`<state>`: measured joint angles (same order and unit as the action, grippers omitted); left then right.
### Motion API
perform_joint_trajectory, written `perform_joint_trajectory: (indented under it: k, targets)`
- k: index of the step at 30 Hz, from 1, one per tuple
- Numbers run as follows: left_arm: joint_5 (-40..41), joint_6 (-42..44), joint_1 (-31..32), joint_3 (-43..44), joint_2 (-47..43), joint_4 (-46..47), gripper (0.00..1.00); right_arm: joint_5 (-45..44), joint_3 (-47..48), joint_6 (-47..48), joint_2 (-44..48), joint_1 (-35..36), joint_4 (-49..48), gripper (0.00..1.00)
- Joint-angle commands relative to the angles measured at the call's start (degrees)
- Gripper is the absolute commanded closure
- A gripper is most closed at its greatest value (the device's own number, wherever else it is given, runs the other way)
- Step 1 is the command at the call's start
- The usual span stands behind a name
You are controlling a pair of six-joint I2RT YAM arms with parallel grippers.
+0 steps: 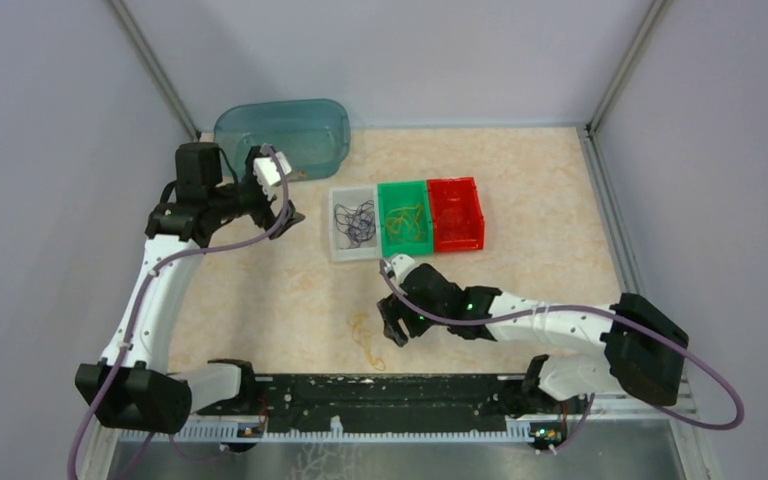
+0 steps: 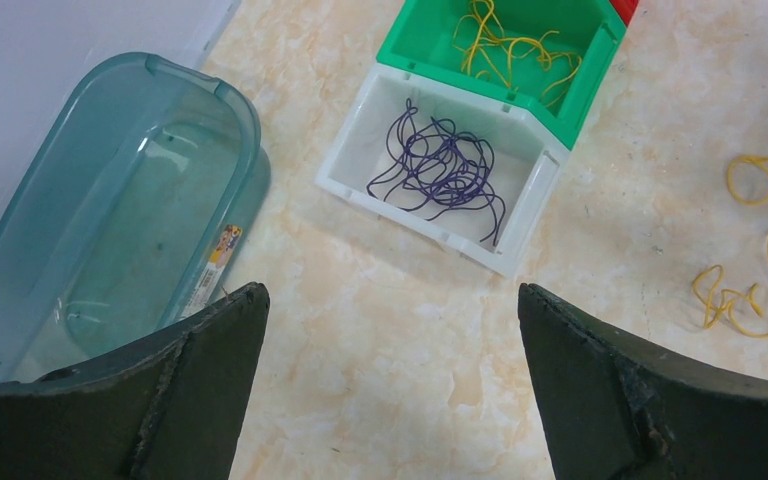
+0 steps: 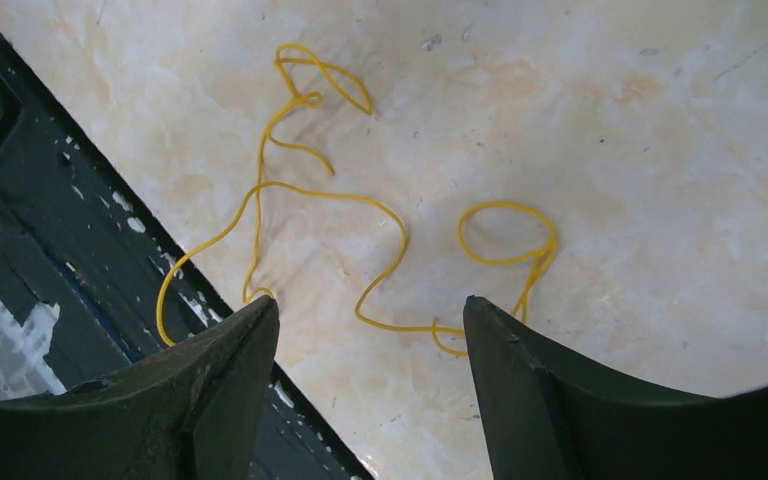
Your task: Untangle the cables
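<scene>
While my right jaws stood apart and empty, they hung just above a loose yellow cable [image 3: 332, 196] sprawled on the tabletop [image 3: 610, 150] by its near edge. My left jaws gaped wide, holding nothing, over the tabletop between a teal tub [image 2: 110, 200] and a white bin [image 2: 430, 232] of purple cables [image 2: 440, 170]. Touching that bin, a green bin [image 2: 405, 45] held more yellow cables [image 2: 510, 45].
</scene>
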<state>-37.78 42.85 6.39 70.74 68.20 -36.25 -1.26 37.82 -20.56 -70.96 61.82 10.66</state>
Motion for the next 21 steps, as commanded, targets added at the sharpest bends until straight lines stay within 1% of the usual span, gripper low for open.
perform_joint_trajectory:
  k: [1, 5, 9, 13, 16, 21]
  targets:
    - [-4.7, -0.9, -1.2, 0.2, -1.3, -0.6, 0.01, 6.4, -1.0, 2.2, -3.0, 0.6, -5.2, 0.31]
    - [-5.0, -0.9, -1.5, -0.1, -1.6, -0.4, 0.01, 12.7, -1.4, 1.2, -5.9, 0.6, -9.8, 0.31]
    - [-5.4, -0.6, -1.7, 0.0, -2.0, -0.5, 0.01, 17.3, -3.0, -0.6, -6.5, 0.6, -15.1, 0.28]
    - [-5.5, 0.8, -1.9, -0.4, -2.8, -0.7, 0.01, 18.9, -3.9, -1.5, -4.2, 0.6, -18.3, 0.26]
    - [-5.8, 0.9, -2.0, -0.5, -2.8, -0.9, 0.01, 19.3, -3.4, -1.3, -4.0, 0.6, -18.2, 0.26]
    - [-6.1, 1.1, -2.1, -0.2, -2.8, -1.2, 0.01, 21.9, -1.8, -1.6, -4.2, 1.0, -19.3, 0.31]
